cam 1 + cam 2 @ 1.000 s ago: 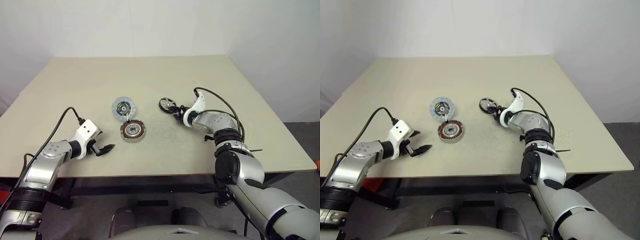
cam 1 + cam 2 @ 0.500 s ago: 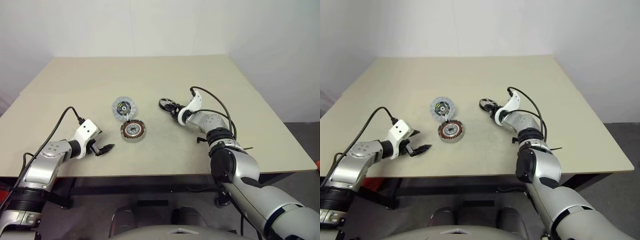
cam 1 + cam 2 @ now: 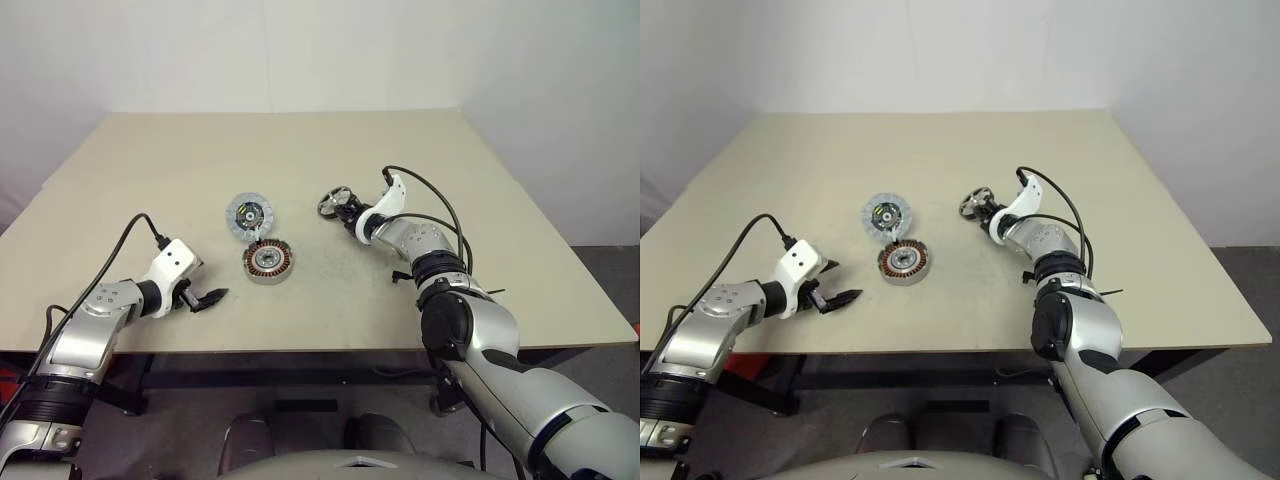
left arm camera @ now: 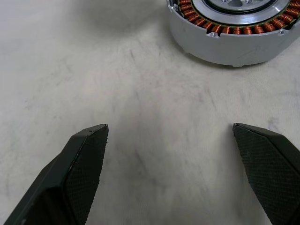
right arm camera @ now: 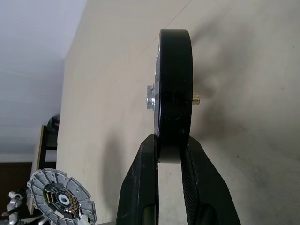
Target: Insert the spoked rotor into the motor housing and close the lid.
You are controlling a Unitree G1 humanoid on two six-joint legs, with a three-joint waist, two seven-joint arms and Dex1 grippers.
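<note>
Count on the table: one spoked rotor, one motor housing, one lid. Two grippers are present, one left gripper and one right gripper.

Table mostly bare. Motor housing and lid sit near each other mid-table, lid at 11 o'clock of housing, narrow gap, maybe touching. Open tabletop between housing and left gripper at its 8 o'clock. Right gripper pinches spoked rotor at housing's 2 o'clock; bare lane between.
</note>
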